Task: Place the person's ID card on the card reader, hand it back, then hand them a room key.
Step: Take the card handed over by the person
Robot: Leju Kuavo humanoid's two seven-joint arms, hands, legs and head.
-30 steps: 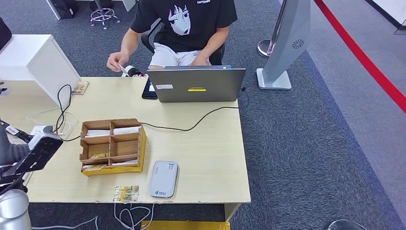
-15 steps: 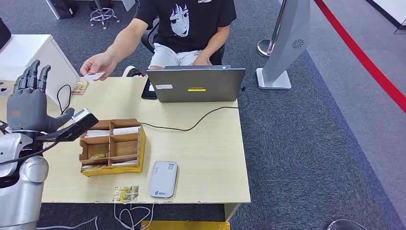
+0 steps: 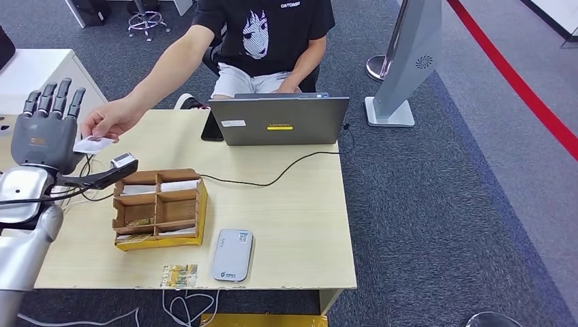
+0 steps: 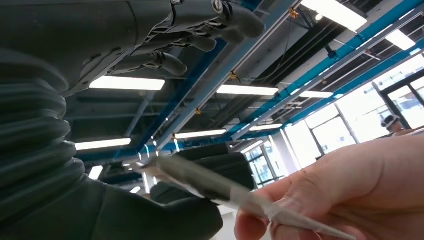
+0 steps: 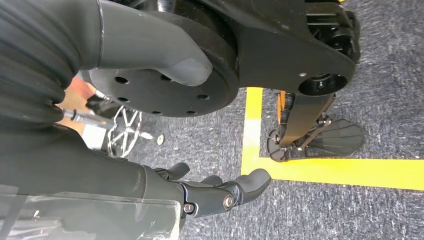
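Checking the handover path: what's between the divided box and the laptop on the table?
Head view: only a black cable crossing bare table between box and laptop.

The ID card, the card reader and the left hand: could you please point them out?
ID card (image 3: 93,144), head view, its white face.
Card reader (image 3: 232,254), head view, its grey top.
Left hand (image 3: 45,133), head view, its palm.

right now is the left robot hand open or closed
Open. In the head view the left robot hand is raised with fingers apart and upright, holding nothing; the person's hand holds the card at its palm.
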